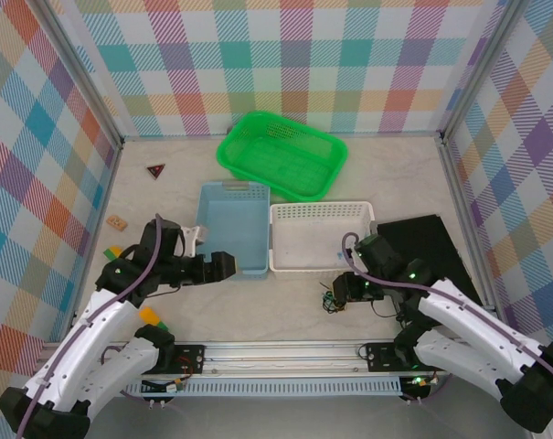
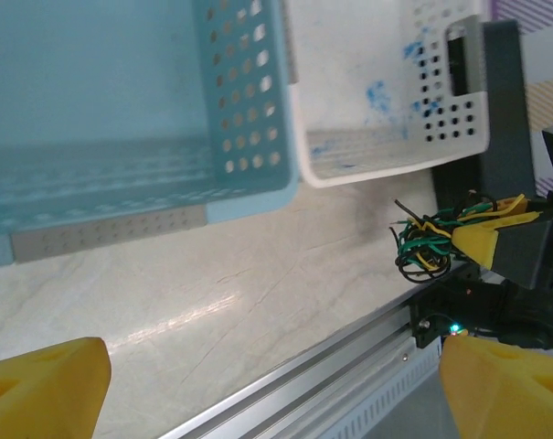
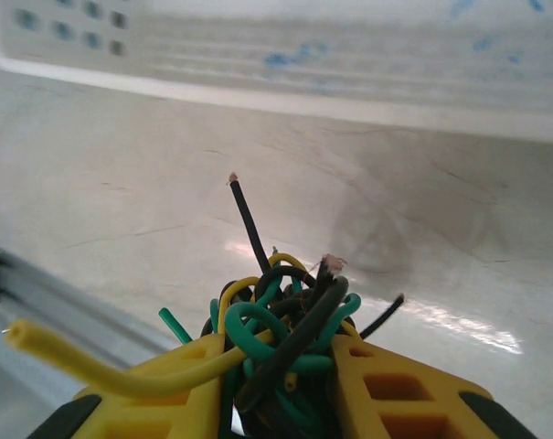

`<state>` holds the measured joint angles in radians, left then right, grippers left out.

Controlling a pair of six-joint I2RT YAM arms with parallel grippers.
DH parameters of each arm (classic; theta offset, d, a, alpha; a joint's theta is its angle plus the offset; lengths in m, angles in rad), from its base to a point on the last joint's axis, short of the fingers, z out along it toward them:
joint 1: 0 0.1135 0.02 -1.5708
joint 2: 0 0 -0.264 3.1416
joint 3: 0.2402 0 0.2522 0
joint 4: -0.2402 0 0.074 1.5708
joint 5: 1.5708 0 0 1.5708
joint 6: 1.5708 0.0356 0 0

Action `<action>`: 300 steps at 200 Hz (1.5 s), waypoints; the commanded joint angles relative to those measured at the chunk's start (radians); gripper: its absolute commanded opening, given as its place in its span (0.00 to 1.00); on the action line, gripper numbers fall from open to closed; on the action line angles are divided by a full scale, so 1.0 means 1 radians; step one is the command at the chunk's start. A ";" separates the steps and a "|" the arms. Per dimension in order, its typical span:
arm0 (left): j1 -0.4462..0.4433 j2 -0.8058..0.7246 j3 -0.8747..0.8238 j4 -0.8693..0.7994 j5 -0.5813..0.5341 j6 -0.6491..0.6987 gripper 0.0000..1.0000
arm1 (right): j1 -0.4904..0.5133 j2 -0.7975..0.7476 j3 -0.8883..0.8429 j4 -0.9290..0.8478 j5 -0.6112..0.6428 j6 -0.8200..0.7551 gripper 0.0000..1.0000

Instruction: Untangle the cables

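The cables (image 3: 285,329) are a knot of green, black and yellow wires, bunched between the yellow fingers of my right gripper (image 3: 281,389), which is shut on them. A black end sticks up and a yellow end trails out to the left. From above, the tangle (image 1: 331,301) sits just above the table, in front of the white basket, at the tip of the right gripper (image 1: 341,291). The left wrist view shows the same bundle (image 2: 431,242) at its right edge. My left gripper (image 1: 223,265) is open and holds nothing, its fingertips (image 2: 47,389) wide apart over bare table near the blue basket.
A blue basket (image 1: 207,229) and a white basket (image 1: 320,208) stand side by side mid-table, with a green basket (image 1: 281,187) behind them. A black mat (image 1: 427,240) lies at right. Several small pieces (image 1: 155,169) (image 1: 117,221) lie at left. An aluminium rail (image 1: 285,352) runs along the front edge.
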<state>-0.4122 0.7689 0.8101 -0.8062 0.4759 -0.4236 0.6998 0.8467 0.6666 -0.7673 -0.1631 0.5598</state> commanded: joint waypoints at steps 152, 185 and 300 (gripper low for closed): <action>-0.011 0.126 0.272 0.646 0.282 0.383 1.00 | -0.325 0.461 0.947 0.228 -0.841 -0.186 0.00; -0.026 0.190 0.283 0.753 0.316 0.285 0.96 | -0.335 0.496 0.992 0.213 -0.885 -0.192 0.00; -0.189 0.412 0.404 0.893 0.300 0.230 0.91 | -0.335 0.491 0.937 0.317 -0.912 -0.127 0.00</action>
<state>-0.5858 1.1648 1.1706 0.0158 0.7673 -0.1715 0.3721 1.3476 1.6260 -0.5117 -1.0248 0.4213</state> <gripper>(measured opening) 0.926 0.212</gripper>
